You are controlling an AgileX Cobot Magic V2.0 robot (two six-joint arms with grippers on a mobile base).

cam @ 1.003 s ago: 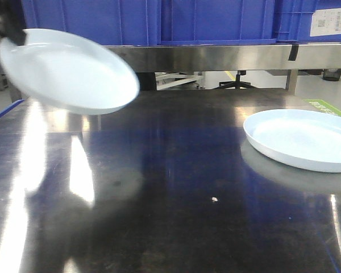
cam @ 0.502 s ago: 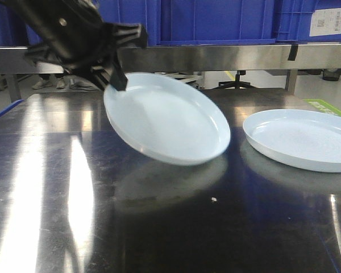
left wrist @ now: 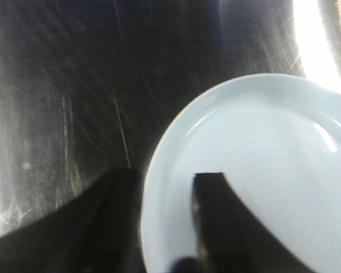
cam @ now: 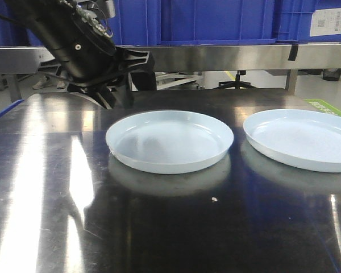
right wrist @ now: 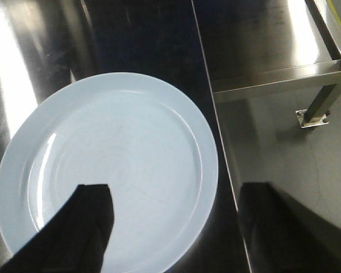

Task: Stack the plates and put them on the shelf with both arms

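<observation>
Two pale glossy plates lie flat on the dark steel table [cam: 159,227]. One plate [cam: 169,141] is in the middle, the other plate [cam: 301,139] at the right. My left gripper [cam: 120,95] is at the middle plate's rear-left rim. In the left wrist view it [left wrist: 167,173] is open, one finger outside that plate [left wrist: 261,170] and one over its inside. My right gripper [right wrist: 177,186] is wide open above the right plate [right wrist: 113,170], astride its edge nearest the table side; it is out of the front view.
Behind the table runs a steel shelf [cam: 227,57] carrying blue crates [cam: 216,20]. The table's side edge [right wrist: 207,74] lies close to the right plate, with a lower surface and a steel leg [right wrist: 324,96] beyond. A white speck [cam: 214,199] lies near the front.
The left arm swung the plate from high at the far left down and rightward. It was tilted in the air; now it lies flat mid-table.
</observation>
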